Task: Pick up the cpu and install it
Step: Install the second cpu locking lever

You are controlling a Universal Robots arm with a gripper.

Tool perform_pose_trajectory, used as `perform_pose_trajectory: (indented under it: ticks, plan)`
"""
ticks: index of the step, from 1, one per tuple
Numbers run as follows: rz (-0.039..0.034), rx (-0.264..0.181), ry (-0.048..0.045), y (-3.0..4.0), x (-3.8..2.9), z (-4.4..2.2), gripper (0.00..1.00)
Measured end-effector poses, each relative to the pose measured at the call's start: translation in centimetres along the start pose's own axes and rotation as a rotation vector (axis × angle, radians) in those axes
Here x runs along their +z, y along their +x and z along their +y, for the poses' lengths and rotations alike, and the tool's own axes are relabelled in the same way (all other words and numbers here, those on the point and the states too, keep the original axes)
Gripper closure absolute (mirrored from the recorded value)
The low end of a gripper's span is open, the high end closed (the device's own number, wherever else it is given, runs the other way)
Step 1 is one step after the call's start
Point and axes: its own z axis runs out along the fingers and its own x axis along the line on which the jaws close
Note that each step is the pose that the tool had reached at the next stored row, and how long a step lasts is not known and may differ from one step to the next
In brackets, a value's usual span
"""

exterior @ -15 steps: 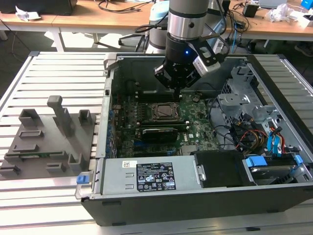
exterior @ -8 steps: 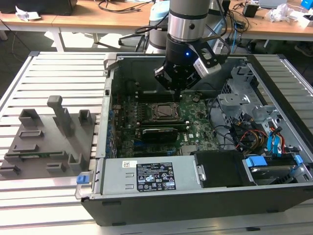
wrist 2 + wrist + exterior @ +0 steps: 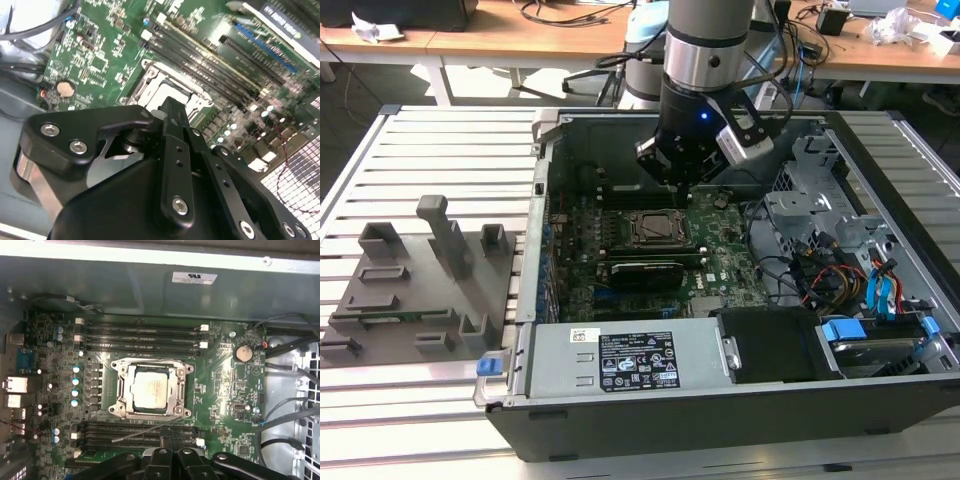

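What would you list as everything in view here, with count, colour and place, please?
cpu: one, silvery top, seated in the socket frame on the motherboard.
Motherboard: one, green, on the floor of the computer case.
Computer case: one, dark grey, open, on the slatted table.
Graphics card: one, black, on the near side of the socket.
Fixture tray: one, grey, at the exterior view's left.
Gripper: one, black, above the board beside the socket, holding nothing.
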Motion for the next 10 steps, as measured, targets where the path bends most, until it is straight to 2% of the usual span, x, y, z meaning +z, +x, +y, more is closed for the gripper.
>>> perform_pose_trajectory:
  ticks: [1, 2, 7, 9, 10]
  plan:
    - [-0.0008, 0.000, -0.0141, 0.04, -0.01, -0.37, 0.89]
    - [-0.0011, 0.000, -0.0193, 0.06, -0.02, -0.64, 0.89]
    - [-0.0017, 0.001, -0.0318, 0.14, 0.03, -1.91, 0.89]
    - [-0.0022, 0.001, -0.0403, 0.19, 0.30, -2.73, 0.89]
    - [-0.0023, 0.001, -0.0415, 0.20, 0.42, -2.93, 0.89]
